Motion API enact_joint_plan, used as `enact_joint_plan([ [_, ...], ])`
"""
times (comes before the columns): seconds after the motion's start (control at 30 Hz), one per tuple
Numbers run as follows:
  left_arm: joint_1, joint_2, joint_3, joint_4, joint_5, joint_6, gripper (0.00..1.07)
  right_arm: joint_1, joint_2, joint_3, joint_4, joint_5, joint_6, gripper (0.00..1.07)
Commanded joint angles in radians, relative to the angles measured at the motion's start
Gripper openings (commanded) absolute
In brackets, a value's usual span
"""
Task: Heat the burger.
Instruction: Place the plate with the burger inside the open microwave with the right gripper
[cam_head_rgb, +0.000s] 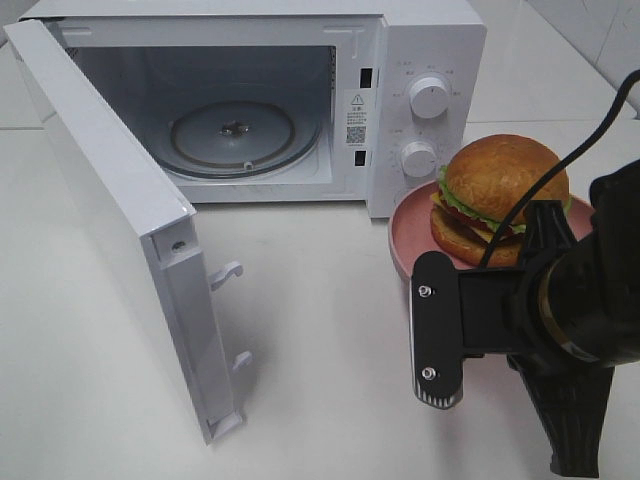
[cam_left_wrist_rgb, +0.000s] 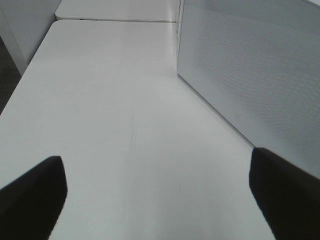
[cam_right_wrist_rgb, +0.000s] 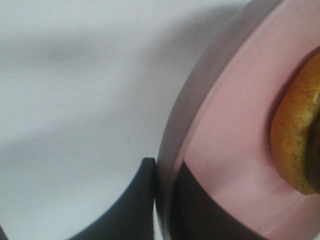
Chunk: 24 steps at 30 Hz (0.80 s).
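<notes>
The burger (cam_head_rgb: 503, 190), with a golden-brown bun, lettuce, tomato and cheese, sits on a round pink plate (cam_head_rgb: 404, 238) held above the table, just right of the open white microwave (cam_head_rgb: 420, 60). My right gripper (cam_right_wrist_rgb: 162, 170) clamps the plate's near rim, one finger (cam_right_wrist_rgb: 127, 205) outside it and the other on top of the plate (cam_right_wrist_rgb: 240, 150). The bun's edge (cam_right_wrist_rgb: 292, 145) shows in the right wrist view. My right arm (cam_head_rgb: 560, 310) covers the plate's front. My left gripper (cam_left_wrist_rgb: 155, 195) is open over bare table, beside the microwave door's outer face (cam_left_wrist_rgb: 250, 65).
The microwave door (cam_head_rgb: 110, 200) swings out wide to the front left. The glass turntable (cam_head_rgb: 232, 137) lies bare inside the cavity. Two dials (cam_head_rgb: 428, 97) are on the right panel. White table (cam_head_rgb: 320, 330) lies in front of the oven.
</notes>
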<state>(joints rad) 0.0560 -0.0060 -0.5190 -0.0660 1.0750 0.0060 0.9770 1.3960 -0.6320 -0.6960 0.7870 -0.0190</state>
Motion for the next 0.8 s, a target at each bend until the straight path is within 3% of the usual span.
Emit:
enact_joint_plan([
  [0.03,-0.004,-0.006,0.003,-0.006,-0.009,0.001,0.91,0.004,-0.012,-0.001,-0.055,-0.012,-0.036,0.00],
  [0.8,-0.004,-0.006,0.003,-0.006,-0.009,0.001,0.91,0.000,-0.012,-0.001,-0.080,-0.255,-0.356,0.00],
])
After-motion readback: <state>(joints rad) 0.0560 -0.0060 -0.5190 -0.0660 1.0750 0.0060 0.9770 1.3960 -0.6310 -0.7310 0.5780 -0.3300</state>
